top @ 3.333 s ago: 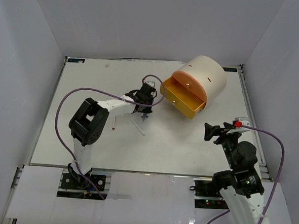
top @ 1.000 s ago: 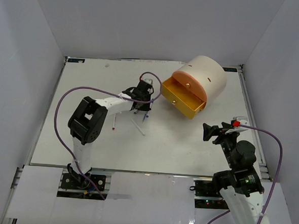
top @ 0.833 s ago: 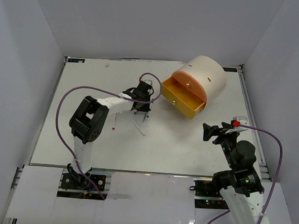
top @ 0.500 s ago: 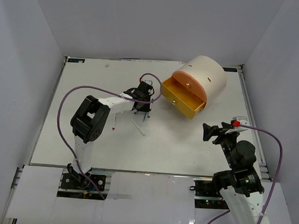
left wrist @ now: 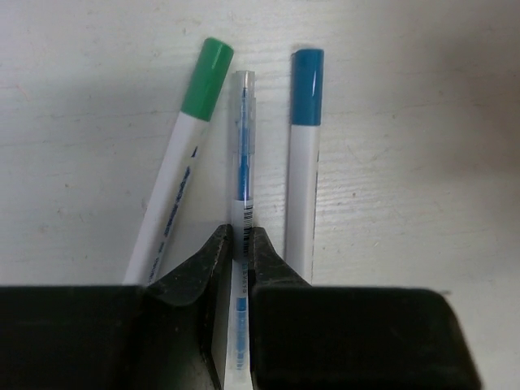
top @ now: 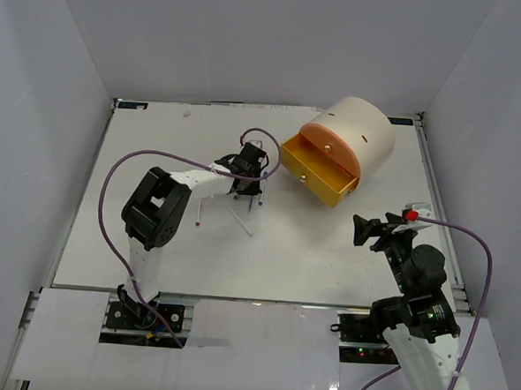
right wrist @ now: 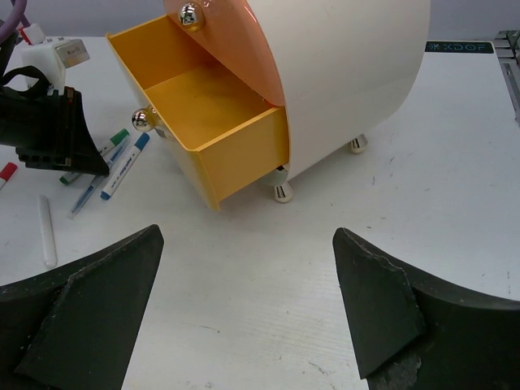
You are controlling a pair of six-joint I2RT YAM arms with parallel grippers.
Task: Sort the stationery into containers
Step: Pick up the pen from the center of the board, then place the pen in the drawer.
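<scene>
Top view: bright, even, diffuse light from overhead. The white surface (top: 170, 266) was near washed out. Shadows were soft and short, with a faint one under the cream organiser (top: 370, 131). The glossy strip at the near edge showed glare patches. Small items were tiny but still discernible.

Left wrist view: dimmer, greyish cast, darker toward the upper right corner. The clear pen (left wrist: 242, 162) and the surface grain were sharp. The left end effector (left wrist: 240, 236) was a black mass (no detail in it).

Right wrist view: bright and crisp mid-frame. The knob (right wrist: 189, 14) carried a specular spot. A soft shadow lay beneath the yellow drawer (right wrist: 203, 106). The right end effector (right wrist: 245, 236) was dark and slightly soft.
</scene>
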